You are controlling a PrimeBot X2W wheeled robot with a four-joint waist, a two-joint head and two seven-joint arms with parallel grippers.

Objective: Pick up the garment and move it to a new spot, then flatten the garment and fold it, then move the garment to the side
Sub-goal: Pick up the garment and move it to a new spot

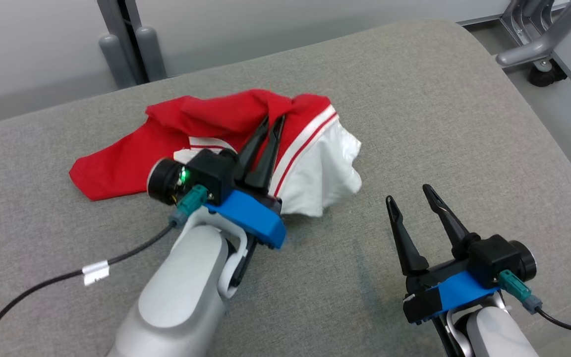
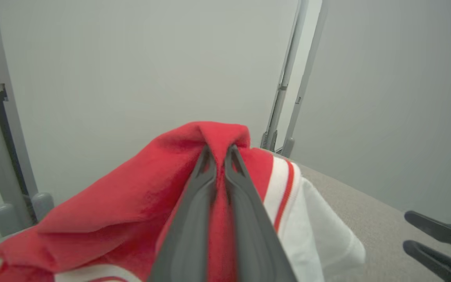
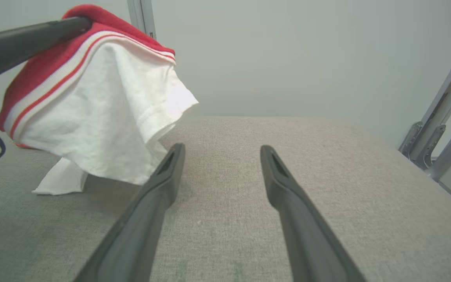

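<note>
Your left gripper [image 1: 274,120] is clamped on a red fold of the garment [image 1: 122,161], holding that fold raised while the rest drapes down onto the table [image 1: 439,99]. The cloth runs left to right: the red end trails to your left, and the white end hangs toward your right gripper [image 1: 408,194], which stands spread and empty, near the hem but apart.

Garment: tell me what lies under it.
Under the white side of the garment, which hangs from the red fold the left gripper holds pinched up, bare grey table shows, with one white fold resting on it. Whatever lies beneath the red part is covered by cloth.
</note>
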